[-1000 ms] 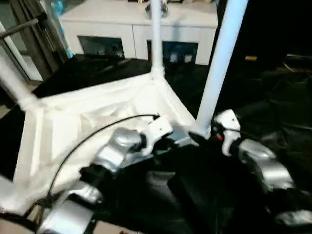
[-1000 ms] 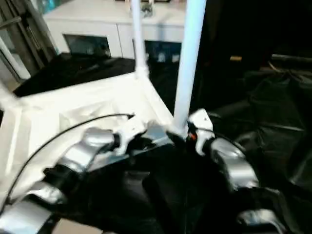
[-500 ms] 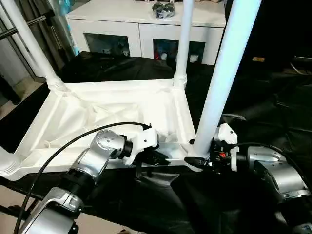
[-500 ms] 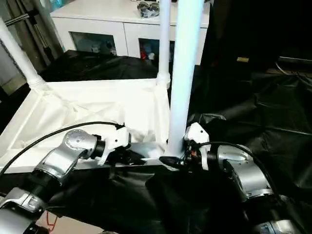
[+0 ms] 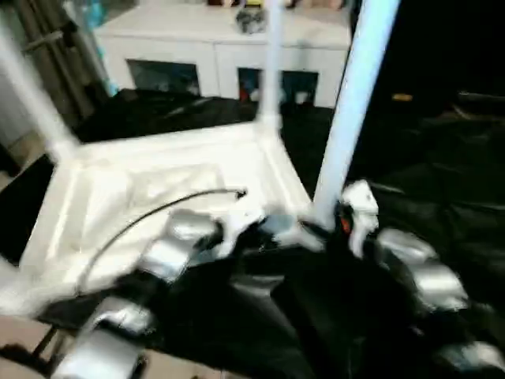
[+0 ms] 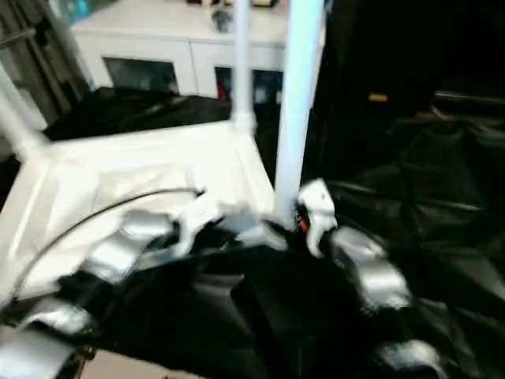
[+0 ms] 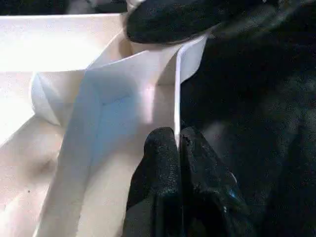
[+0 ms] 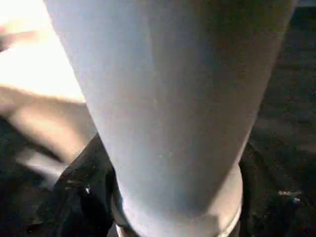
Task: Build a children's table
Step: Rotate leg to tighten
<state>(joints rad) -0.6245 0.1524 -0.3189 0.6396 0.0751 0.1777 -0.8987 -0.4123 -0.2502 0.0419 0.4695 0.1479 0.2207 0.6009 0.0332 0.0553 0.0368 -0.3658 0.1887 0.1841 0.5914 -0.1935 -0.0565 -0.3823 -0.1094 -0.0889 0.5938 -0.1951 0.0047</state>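
Tabletops: one, a white tabletop (image 5: 158, 178) lying underside up.
Legs standing in its sockets: four, one at each corner.
Cabinets: one white cabinet (image 5: 213, 39).
Black sheets: one black sheet (image 5: 442, 205).

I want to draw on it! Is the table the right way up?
Upside down: the tabletop lies with its ribbed underside up, and the legs point upward.
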